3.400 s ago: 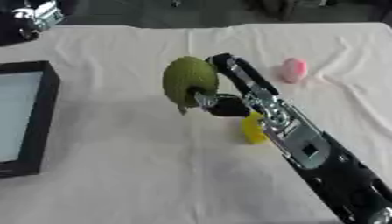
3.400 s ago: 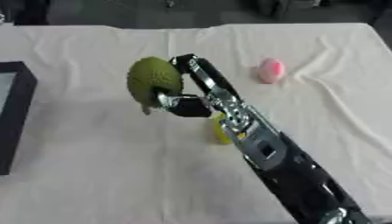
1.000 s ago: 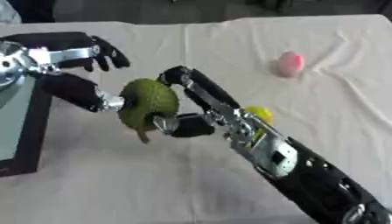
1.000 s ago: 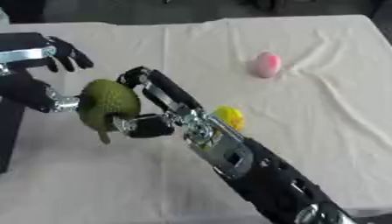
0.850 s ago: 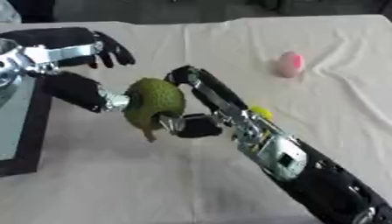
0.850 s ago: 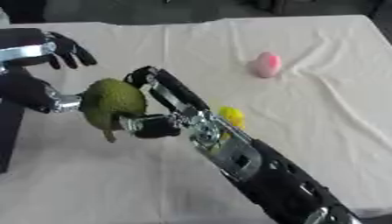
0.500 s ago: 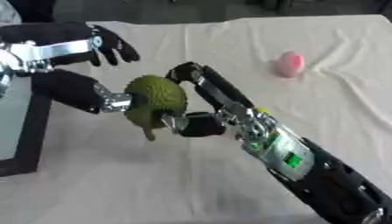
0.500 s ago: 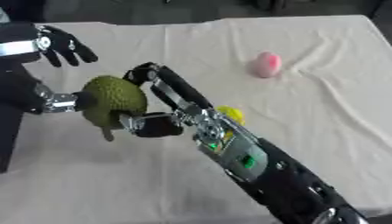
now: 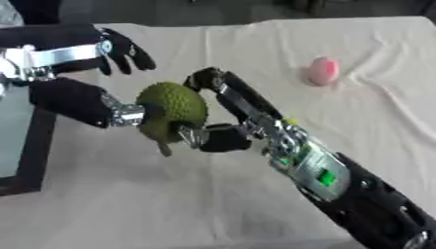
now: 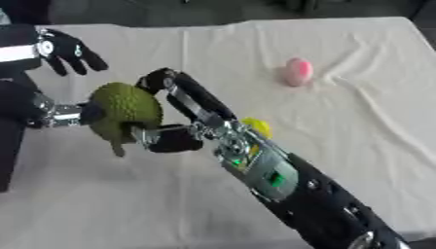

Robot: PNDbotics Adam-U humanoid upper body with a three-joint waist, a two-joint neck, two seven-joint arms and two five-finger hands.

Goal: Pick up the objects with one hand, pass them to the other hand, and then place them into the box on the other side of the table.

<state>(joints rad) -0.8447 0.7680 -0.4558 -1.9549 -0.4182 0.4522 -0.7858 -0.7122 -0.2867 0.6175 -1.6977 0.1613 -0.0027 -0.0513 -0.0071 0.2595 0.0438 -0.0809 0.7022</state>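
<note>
A bumpy green fruit (image 9: 173,113), round with a short stalk hanging below it, is being held in the air at the left centre of the frame, above the cloth-covered bench (image 9: 204,194). The right robot hand (image 9: 223,131) is gripping it from the right: one finger is arching over the top of the fruit and the thumb is pressing in low on its near side. This looks like the handover step, with the fruit being offered sideways toward the other arm.

The left robot hand (image 9: 102,73) is reaching in from the upper left. Its thumb is touching the left side of the fruit, while its fingers are spreading open above and behind, not yet curling round. It seems to be lining up to take the fruit, so the right robot hand is probably the only one bearing the weight.

At the left edge of the frame, a dark-rimmed box (image 9: 34,146) is lying on the bench, partly beneath the left arm, likely the goal for the fruit.

Two more things are waiting on the bench: one pink rounded object (image 9: 322,71) at the upper right, and one small yellow object (image 10: 256,125) partly hidden behind the right arm, touching neither hand.

In all: one green fruit, one pink object, one yellow object, one box, two robot hands.
</note>
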